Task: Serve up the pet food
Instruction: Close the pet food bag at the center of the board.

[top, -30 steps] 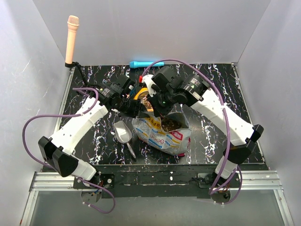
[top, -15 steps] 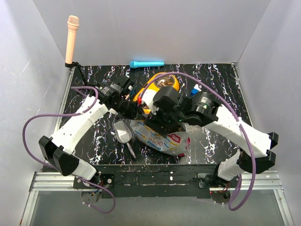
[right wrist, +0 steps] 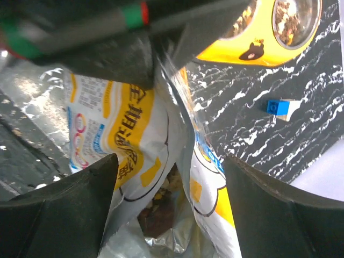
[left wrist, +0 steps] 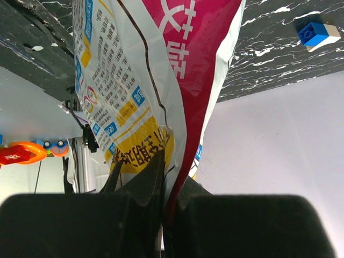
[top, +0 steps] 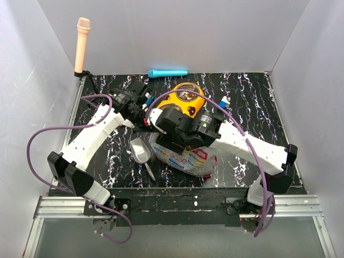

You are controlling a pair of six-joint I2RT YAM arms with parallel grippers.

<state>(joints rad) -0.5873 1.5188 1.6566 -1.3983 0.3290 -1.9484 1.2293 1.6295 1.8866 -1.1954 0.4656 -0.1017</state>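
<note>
The black marbled table [top: 252, 107] carries everything. On it the foil bag [top: 188, 158] lies just below both grippers, and in the overhead view the right arm's wrist covers the bag's upper end and hides its mouth.

The left gripper [left wrist: 164, 183] is clamped tight on the bag's top edge, with the printed foil hanging away from its fingers. The right gripper [right wrist: 169, 161] stands spread wide and grips nothing. Its two fingers straddle the bag's parted mouth, and the left gripper crowds the far side of that opening.

Beyond the right gripper, past the bag, sits the yellow double bowl [right wrist: 258, 45], with brown pellets in its steel cup. A grey scoop [top: 140, 150] lies beside the bag, below the left gripper. A tall peach cylinder [top: 81, 43] stands at the far corner on the left gripper's side, and a blue pen-like stick [top: 167, 72] lies along the back wall. A small blue block [left wrist: 317, 33] rests to the right of the bowl.

The pet food [right wrist: 156, 212] shows down inside the bag's mouth, between the right gripper's fingers.
</note>
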